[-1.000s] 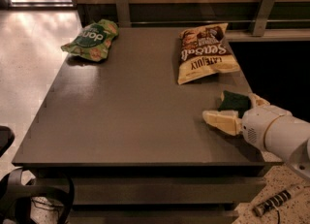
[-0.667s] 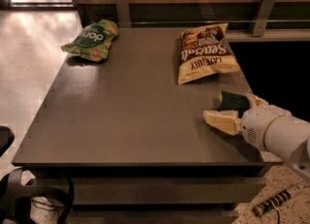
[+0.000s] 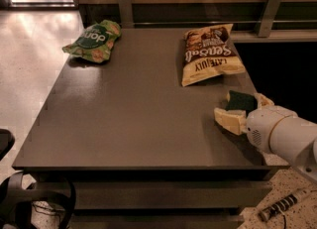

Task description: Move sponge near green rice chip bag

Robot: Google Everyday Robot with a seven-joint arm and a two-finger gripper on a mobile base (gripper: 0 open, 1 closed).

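Sponge point(image 3: 241, 99): lies near the right edge of the table point(image 3: 124, 124), just in front of the yellow chip bag point(image 3: 208, 54) | gripper point(image 3: 241, 108): set around it, apparently for pick-up; grip cannot be told | green rice chip bag point(image 3: 93, 41): far-left corner, well apart, so a carry across remains.

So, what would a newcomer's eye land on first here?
The robot's white hand at the table's near right edge, at the sponge. Then the two bags: the green rice chip bag at the far left corner, and a larger yellow and brown chip bag far right, beyond the sponge.
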